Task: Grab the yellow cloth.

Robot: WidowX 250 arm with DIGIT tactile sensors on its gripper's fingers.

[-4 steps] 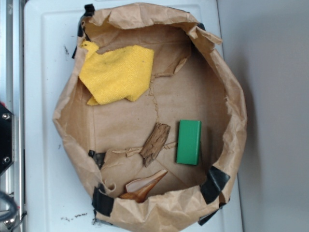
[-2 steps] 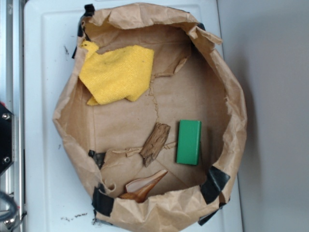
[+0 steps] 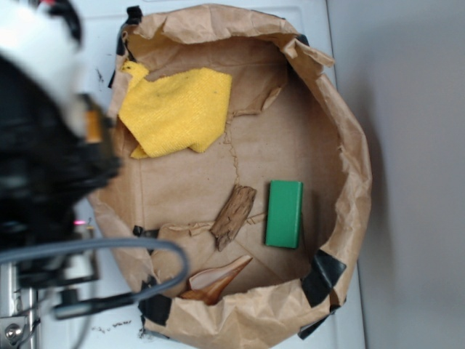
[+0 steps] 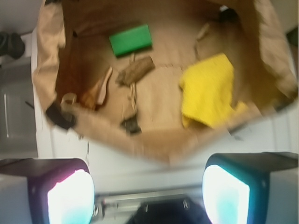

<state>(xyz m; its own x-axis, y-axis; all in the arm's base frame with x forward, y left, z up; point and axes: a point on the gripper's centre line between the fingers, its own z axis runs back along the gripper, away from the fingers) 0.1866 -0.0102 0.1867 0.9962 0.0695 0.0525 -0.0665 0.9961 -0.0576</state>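
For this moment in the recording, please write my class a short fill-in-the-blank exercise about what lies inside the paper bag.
1. The cloth lying in the paper bag is ____ in colour.
2. The rectangular block lying beside the wood piece is ____.
3. In the wrist view, the gripper has its jaws ____, with nothing between them.

Missing words: yellow; green; open

White tabletop [image 3: 73,43], moulded with a raised border line; small dark specks at lower left of exterior frame. Directly on it: one brown paper bag [image 3: 349,145], rim rolled down, black tape patches on the outside, filling centre frame. Wrist view: bag [image 4: 46,70] across upper frame, table [image 4: 140,163] below it.
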